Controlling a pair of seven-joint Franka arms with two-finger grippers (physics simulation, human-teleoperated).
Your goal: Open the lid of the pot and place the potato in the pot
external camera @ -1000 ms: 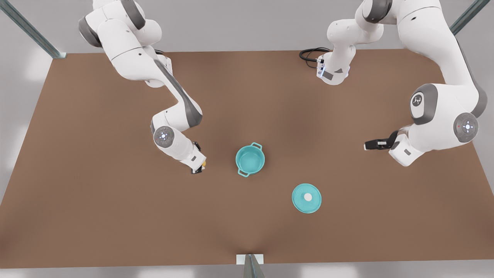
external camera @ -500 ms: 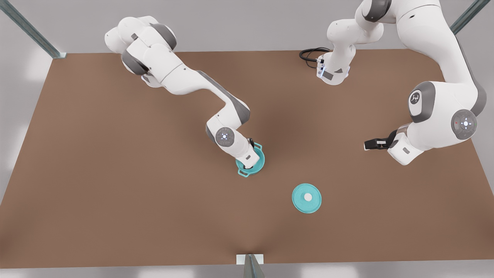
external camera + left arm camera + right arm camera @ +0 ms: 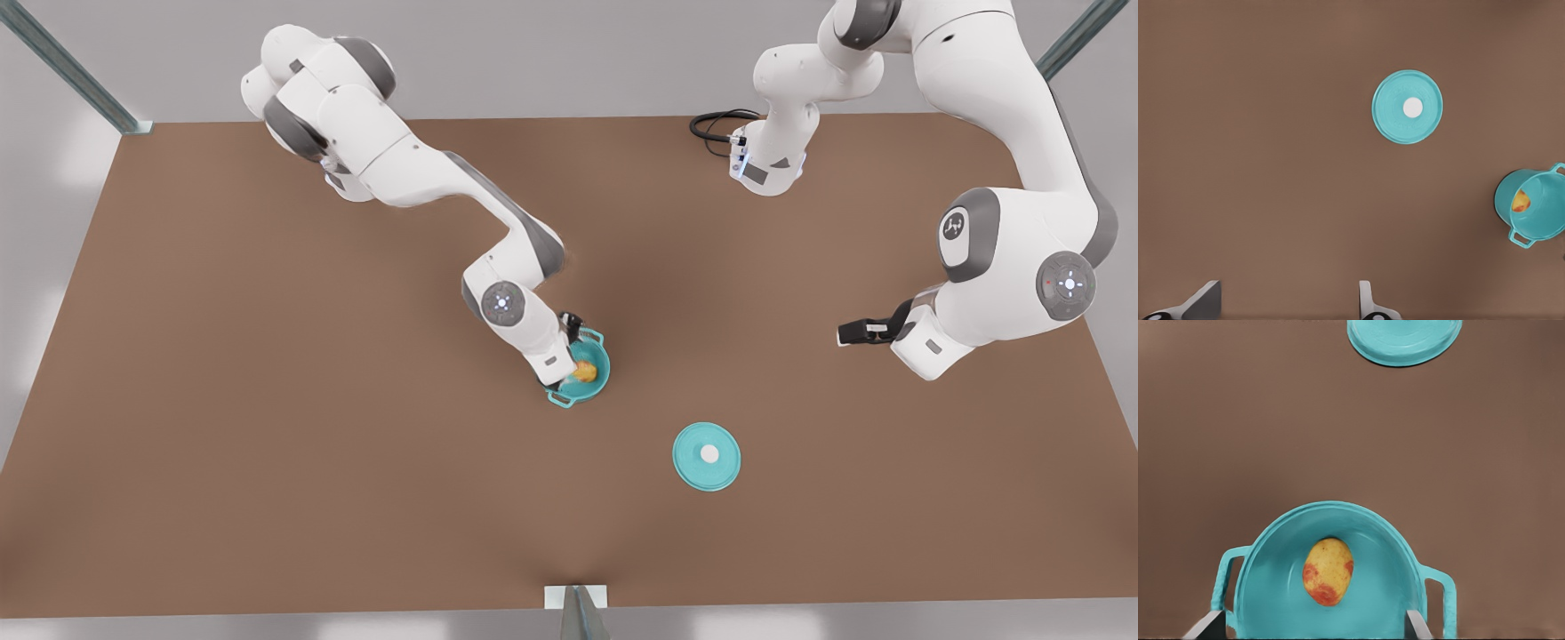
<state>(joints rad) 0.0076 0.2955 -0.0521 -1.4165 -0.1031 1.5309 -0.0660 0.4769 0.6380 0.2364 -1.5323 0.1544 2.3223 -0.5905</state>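
Observation:
The teal pot (image 3: 601, 379) stands uncovered near the table's middle, and the potato (image 3: 584, 371) lies inside it. My right gripper (image 3: 566, 378) hovers over the pot's rim, open, with its fingers apart on either side of the pot (image 3: 1331, 511) and the potato (image 3: 1328, 571) loose below them. The pot lid (image 3: 707, 456) lies flat on the table, toward the front view's right of the pot. At the front view's right my left gripper (image 3: 845, 333) waits, open (image 3: 1286, 307), and its wrist view looks down on the lid (image 3: 1407, 107) and the pot (image 3: 1538, 213).
A black cable (image 3: 716, 124) coils at the table's far edge beside the base of the arm at the front view's right. A metal post (image 3: 578, 613) stands at the near edge. Brown table surface lies all around the pot and lid.
My right arm swung from the front view's left of the pot to above it, carrying the potato. It has let go, and the potato now rests in the pot. The left arm barely moved.

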